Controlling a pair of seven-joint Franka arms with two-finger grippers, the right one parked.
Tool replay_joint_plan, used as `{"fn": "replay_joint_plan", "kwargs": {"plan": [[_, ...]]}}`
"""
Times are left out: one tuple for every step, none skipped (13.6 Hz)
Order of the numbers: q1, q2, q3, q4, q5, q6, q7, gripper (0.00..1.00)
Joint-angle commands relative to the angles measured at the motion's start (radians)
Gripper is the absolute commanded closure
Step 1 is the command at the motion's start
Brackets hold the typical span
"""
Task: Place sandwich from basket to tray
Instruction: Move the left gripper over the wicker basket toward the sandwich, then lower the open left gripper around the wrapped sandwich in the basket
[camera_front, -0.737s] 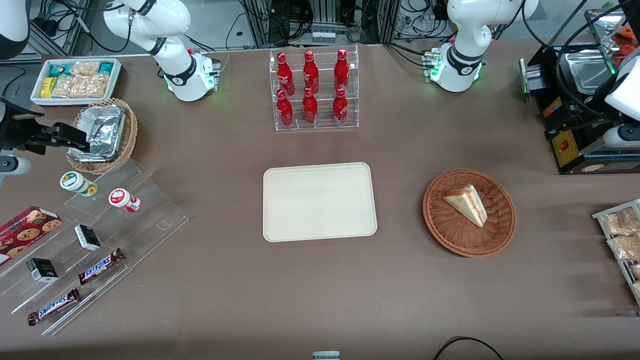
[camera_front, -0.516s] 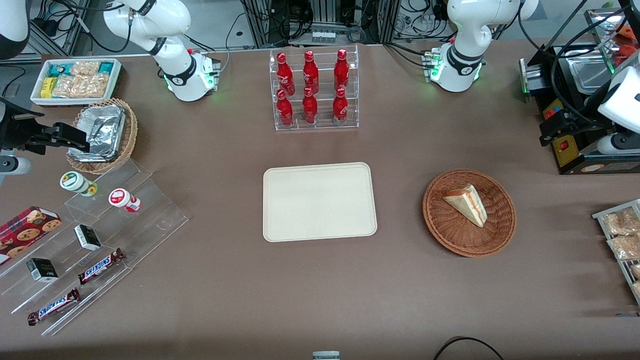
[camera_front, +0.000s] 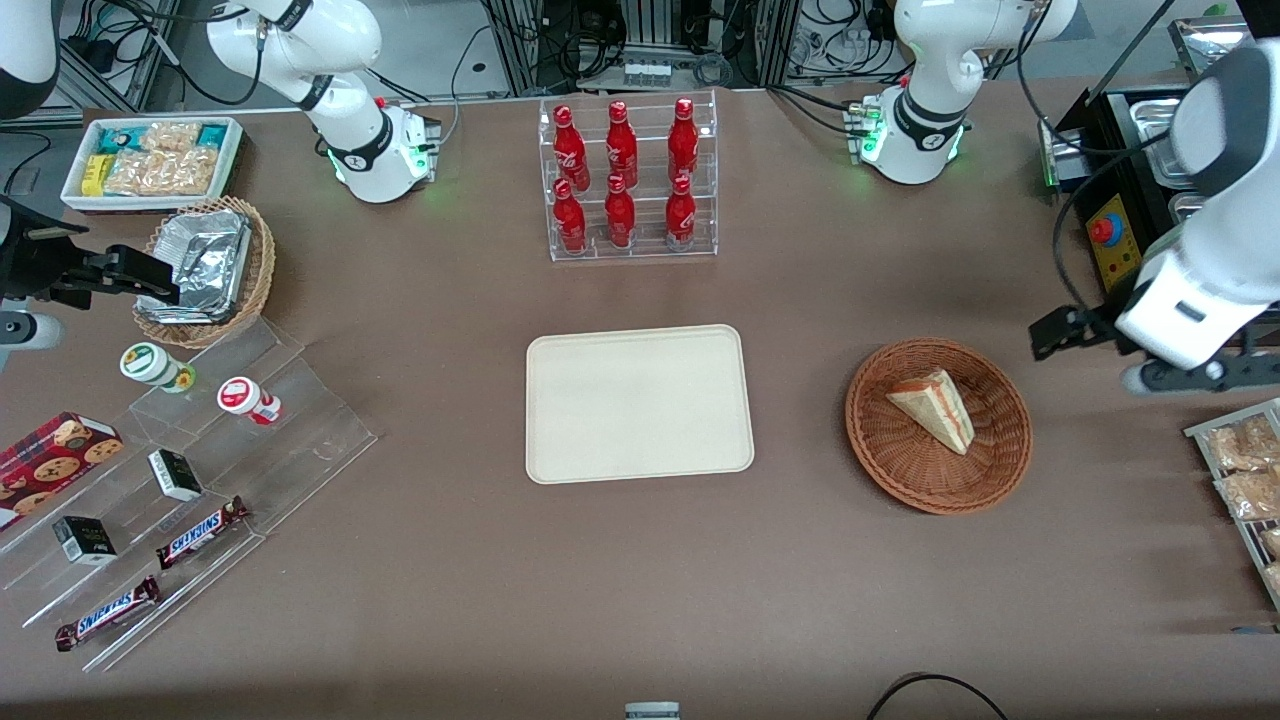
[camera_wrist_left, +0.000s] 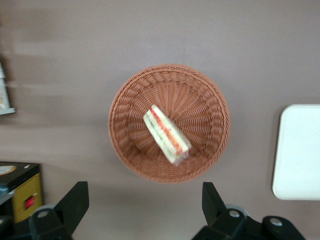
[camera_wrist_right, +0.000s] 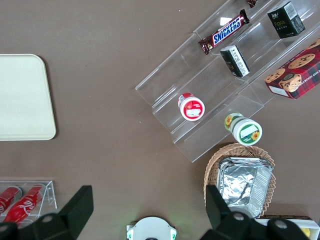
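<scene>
Front view: sandwich (camera_front: 932, 405) in basket (camera_front: 990, 480), right of centre; tray (camera_front: 638, 403) bare at centre of table (camera_front: 640, 580); hand (camera_front: 1050, 335) just beside basket | Left wrist view: fingers (camera_wrist_left: 75, 200) spread wide, clear of basket (camera_wrist_left: 200, 95) and sandwich (camera_wrist_left: 166, 133).

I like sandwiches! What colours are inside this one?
Red and green stripes between white bread on the sandwich, clearest from the left wrist view.

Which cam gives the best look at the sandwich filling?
Left wrist view: the sandwich lies in the basket, its red-green edge facing up, the gripper open above. Front view shows it smaller. Right wrist view misses it.
</scene>
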Motion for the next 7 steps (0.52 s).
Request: {"fn": "replay_joint_plan", "kwargs": {"plan": [[-0.005,-0.024,0.0,-0.159,0.006,0.175,-0.067,0.0],[-0.005,-0.026,-0.002,-0.207,0.006,0.241,-0.118,0.0],[-0.005,-0.024,-0.002,-0.245,0.006,0.293,-0.162,0.0],[-0.007,-0.023,-0.002,-0.279,0.006,0.338,-0.213,0.0],[-0.007,-0.017,-0.002,-0.316,0.006,0.396,-0.277,0.0],[-0.009,-0.01,-0.003,-0.35,0.006,0.454,-0.341,0.0],[-0.024,-0.003,-0.003,-0.382,0.006,0.509,-0.394,0.0]]}}
